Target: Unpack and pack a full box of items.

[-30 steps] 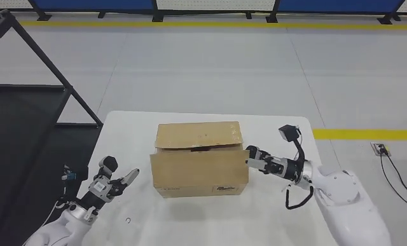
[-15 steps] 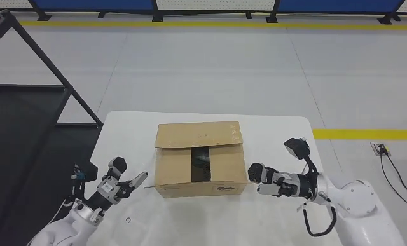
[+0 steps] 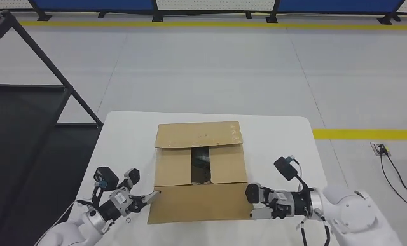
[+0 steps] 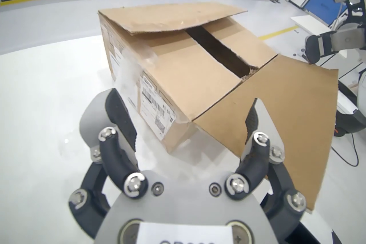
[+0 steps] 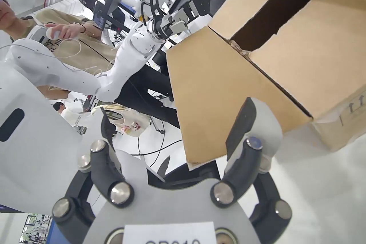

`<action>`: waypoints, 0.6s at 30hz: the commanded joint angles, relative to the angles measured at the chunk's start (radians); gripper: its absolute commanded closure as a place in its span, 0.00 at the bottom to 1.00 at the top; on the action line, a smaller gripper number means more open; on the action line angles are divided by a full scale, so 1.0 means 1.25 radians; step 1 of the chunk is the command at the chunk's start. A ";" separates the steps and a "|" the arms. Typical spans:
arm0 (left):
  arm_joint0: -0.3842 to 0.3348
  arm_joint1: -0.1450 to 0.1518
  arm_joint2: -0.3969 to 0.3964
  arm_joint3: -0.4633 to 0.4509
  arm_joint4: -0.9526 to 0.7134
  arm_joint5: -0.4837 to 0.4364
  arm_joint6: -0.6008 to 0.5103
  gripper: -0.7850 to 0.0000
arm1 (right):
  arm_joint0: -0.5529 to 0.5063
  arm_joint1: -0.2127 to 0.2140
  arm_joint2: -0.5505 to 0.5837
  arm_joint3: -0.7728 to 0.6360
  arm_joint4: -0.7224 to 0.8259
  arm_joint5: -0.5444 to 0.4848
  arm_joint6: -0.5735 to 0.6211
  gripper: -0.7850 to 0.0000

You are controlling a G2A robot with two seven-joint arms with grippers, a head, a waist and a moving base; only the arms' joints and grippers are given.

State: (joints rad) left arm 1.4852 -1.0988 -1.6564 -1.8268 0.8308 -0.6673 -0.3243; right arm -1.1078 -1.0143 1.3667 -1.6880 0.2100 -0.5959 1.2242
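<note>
A brown cardboard box [image 3: 200, 158] stands in the middle of the white table. Its far flap [image 3: 199, 134] lies over the top. Two inner flaps leave a dark gap [image 3: 202, 164] between them. The near flap [image 3: 198, 203] is swung out towards the table's front edge. My left gripper [image 3: 145, 200] is open at that flap's left end, with one finger [image 4: 258, 120] in front of the flap [image 4: 288, 116]. My right gripper [image 3: 252, 201] is open at the right end, and the flap's corner [image 5: 200, 142] sits between its fingers.
The table [image 3: 127, 138] has bare surface left and right of the box. A black metal frame [image 3: 44, 112] stands off the table's left side. Loose clear tape [image 4: 128, 70] and a label [image 4: 155, 109] are on the box's left wall.
The near flap has swung from the box's top outward and down towards the front edge. Both grippers moved back with it, towards the table's near edge.
</note>
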 commanded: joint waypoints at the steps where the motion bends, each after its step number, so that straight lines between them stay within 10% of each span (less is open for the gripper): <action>1: -0.002 0.002 0.001 0.007 0.007 -0.011 -0.016 0.00 | 0.002 0.004 -0.005 0.003 -0.003 -0.001 -0.001 0.00; 18: -0.008 0.008 0.016 0.025 0.067 0.032 -0.014 0.00 | 0.018 0.013 -0.010 0.016 -0.003 0.003 -0.001 0.00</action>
State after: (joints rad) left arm 1.4751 -1.0888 -1.6363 -1.7954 0.9158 -0.6255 -0.3419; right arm -1.0853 -0.9985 1.3536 -1.6686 0.2069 -0.5922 1.2230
